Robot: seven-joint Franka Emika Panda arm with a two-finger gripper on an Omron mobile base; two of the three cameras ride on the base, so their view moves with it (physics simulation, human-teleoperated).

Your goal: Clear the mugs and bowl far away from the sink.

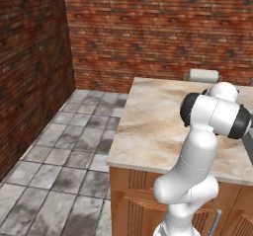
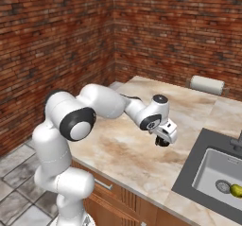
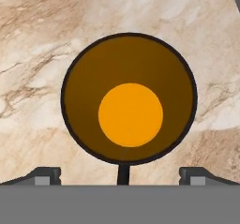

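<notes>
In the hand view I look straight down into the black mug (image 3: 129, 99): a thin black rim, brown inner wall and an orange bottom, with its thin handle pointing toward the bottom of the view. It stands upright on the marble counter (image 3: 33, 45). My gripper (image 3: 121, 176) is open above it, one fingertip low on each side, touching nothing. In the right base view the gripper (image 2: 162, 141) points down over the counter, left of the sink (image 2: 215, 170). The other mug and the bowl are out of view.
A small yellow-green round thing (image 2: 236, 190) lies in the sink basin. A paper towel roll (image 2: 206, 84) (image 1: 203, 75) stands at the counter's far edge. Brick walls close the back and left; a tiled floor (image 1: 64, 146) runs left of the counter.
</notes>
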